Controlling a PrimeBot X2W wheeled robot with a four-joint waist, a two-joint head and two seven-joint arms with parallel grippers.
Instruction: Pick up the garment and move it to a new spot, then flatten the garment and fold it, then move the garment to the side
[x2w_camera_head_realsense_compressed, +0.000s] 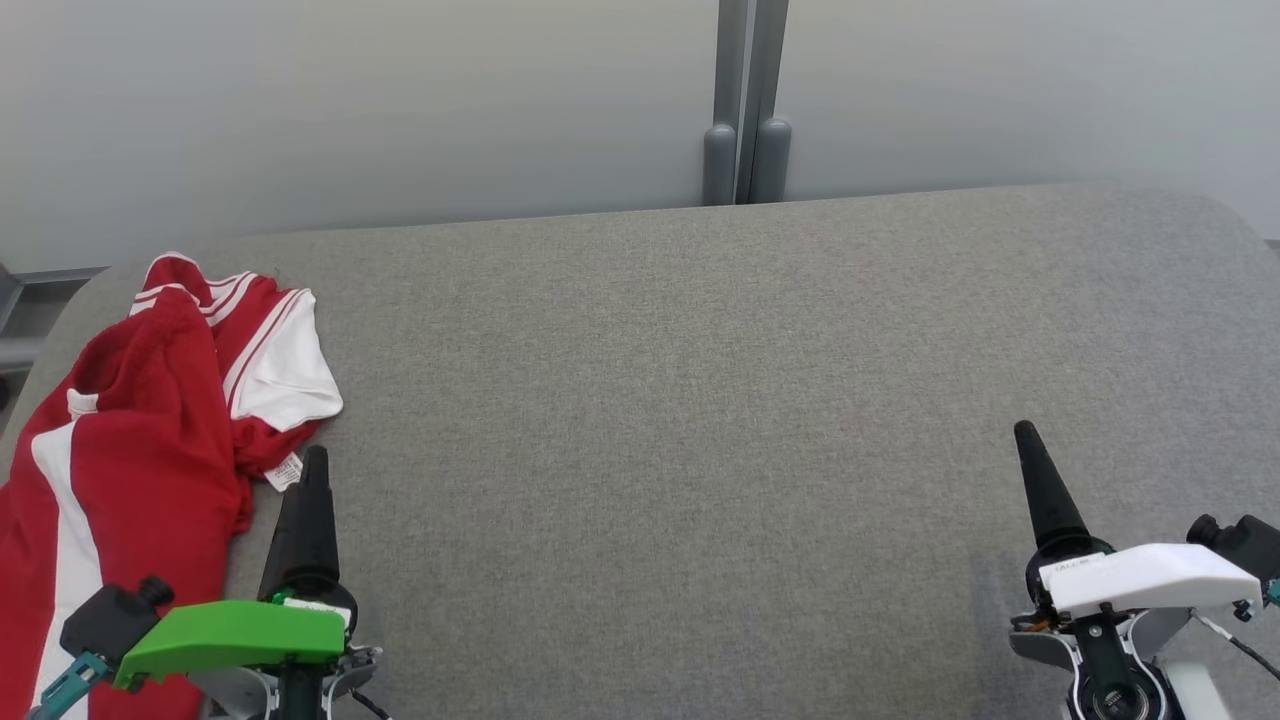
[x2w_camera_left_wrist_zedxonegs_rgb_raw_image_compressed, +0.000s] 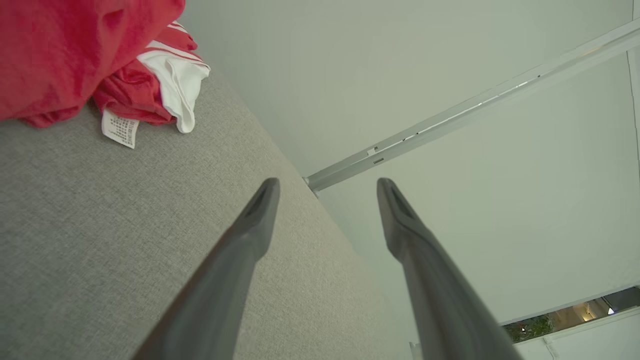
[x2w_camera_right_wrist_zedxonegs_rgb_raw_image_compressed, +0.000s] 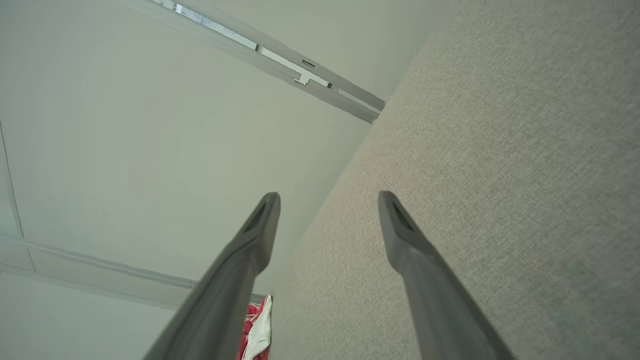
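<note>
red-and-white garment (x2w_camera_head_realsense_compressed: 150, 420) crumpled at left edge of bench (x2w_camera_head_realsense_compressed: 700, 400), lower part cut off; left end effector (x2w_camera_left_wrist_zedxonegs_rgb_raw_image_compressed: 327, 187) and right end effector (x2w_camera_right_wrist_zedxonegs_rgb_raw_image_compressed: 327, 200) released, empty.

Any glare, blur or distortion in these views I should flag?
Head view: soft even light, no glare, garment and table sharp. Left wrist view: wide-angle tilt, left fingers soft near the lens, label print too small to read. Right wrist view: same tilt, right fingers soft, garment cut off at the bottom edge.

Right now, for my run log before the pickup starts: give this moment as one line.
stage: before pickup | garment: crumpled, left end of grey surface | left gripper: open, empty, beside garment | right gripper: open, empty
</note>
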